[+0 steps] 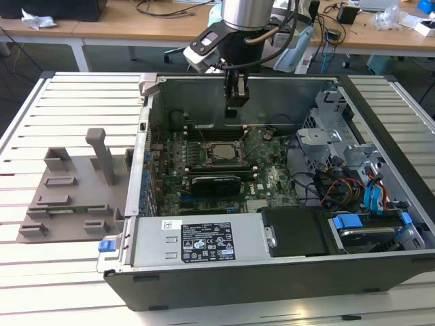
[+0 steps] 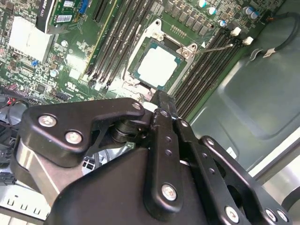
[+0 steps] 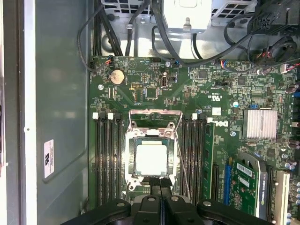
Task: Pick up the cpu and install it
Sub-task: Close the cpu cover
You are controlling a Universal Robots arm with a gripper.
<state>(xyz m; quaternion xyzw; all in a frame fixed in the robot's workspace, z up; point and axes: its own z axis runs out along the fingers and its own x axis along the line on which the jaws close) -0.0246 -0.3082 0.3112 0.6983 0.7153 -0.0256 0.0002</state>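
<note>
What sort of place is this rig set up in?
Most likely an electronics or robotics lab. An open computer case lies on a slatted metal table, a grey fixture plate sits beside it, and wooden benches behind carry loose cables.

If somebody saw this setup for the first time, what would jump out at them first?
Most striking is the open computer case lying on the slatted table, its green motherboard exposed. The gripper hangs inside it over the board, jaws closed together. Near it, the shiny silver cpu sits in its socket between the memory slots.
</note>
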